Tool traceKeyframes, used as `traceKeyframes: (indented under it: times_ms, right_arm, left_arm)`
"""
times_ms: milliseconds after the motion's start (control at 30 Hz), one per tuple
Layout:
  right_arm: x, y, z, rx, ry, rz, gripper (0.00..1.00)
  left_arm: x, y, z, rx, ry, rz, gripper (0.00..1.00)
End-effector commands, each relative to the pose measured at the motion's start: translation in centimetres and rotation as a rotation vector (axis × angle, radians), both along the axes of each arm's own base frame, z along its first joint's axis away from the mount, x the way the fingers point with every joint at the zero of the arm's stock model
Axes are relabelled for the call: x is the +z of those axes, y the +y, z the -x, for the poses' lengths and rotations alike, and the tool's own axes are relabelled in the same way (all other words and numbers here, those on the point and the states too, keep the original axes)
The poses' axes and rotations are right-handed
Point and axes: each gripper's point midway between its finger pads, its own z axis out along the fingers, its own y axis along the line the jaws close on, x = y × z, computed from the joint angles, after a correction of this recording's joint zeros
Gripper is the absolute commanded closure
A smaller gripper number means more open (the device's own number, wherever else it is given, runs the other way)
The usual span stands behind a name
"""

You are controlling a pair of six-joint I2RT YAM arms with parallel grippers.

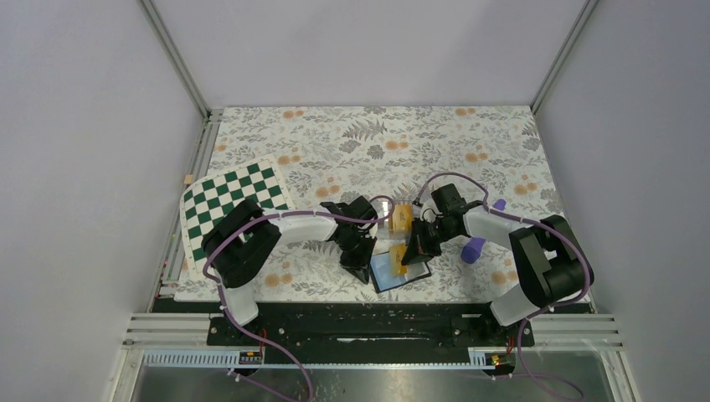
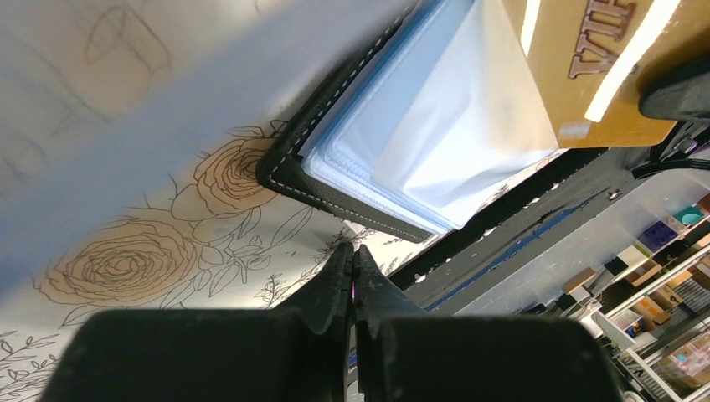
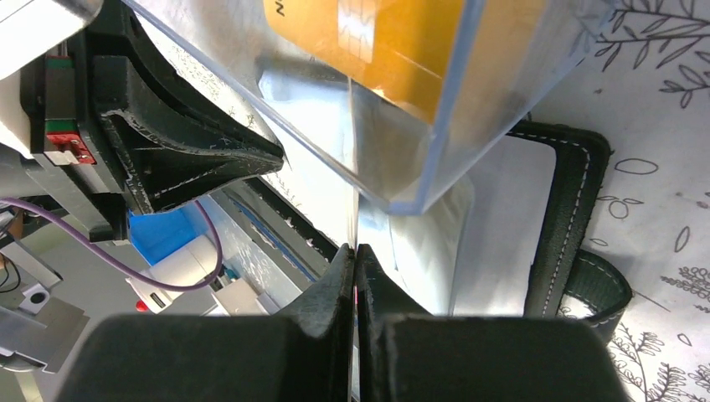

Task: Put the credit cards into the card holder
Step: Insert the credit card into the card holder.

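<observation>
We read the right gripper (image 3: 356, 251) as pinching a credit card (image 2: 586, 50), tilted over the open card holder (image 1: 402, 272) at lower centre of the top view. Left gripper (image 2: 356, 251) is pressed together and empty, just beside the holder.

Risk: the card snags the pocket lip and shoves the loose holder.

The clear box (image 1: 402, 219) crowds just above, and the table edge (image 1: 293, 293) is near below. There's open room in the upper frame.

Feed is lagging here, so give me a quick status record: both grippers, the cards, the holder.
left gripper: shut, beside edge of card holder; hold unclear
right gripper: shut, apparently pinching held credit card
card holder: open, pale blue pockets exposed
held credit card: over the pockets, not inserted
second credit card: inside clear plastic box
</observation>
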Motion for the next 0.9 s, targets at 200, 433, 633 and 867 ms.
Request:
traceKeyframes:
  times_ms: [200,433,633,867]
  right_arm:
    - [-0.1,-0.1,0.7,0.045,0.006,0.003,1.00]
    - [0.5,-1.0,0.4,0.058,-0.014,0.065,1.00]
    - [1.0,-1.1,0.9,0.051,-0.004,0.062,1.00]
    - [0.7,-1.3,1.4,0.044,0.009,0.068,1.00]
  left_arm:
    - [-2.3,2.6,-0.2,-0.071,-0.059,-0.125,1.00]
    - [-2.3,2.6,-0.8,-0.092,-0.081,-0.142,1.00]
    - [-2.1,2.2,-1.9,-0.089,-0.117,-0.153,1.00]
    - [-1.9,1.3,-3.8,-0.081,-0.159,-0.181,1.00]
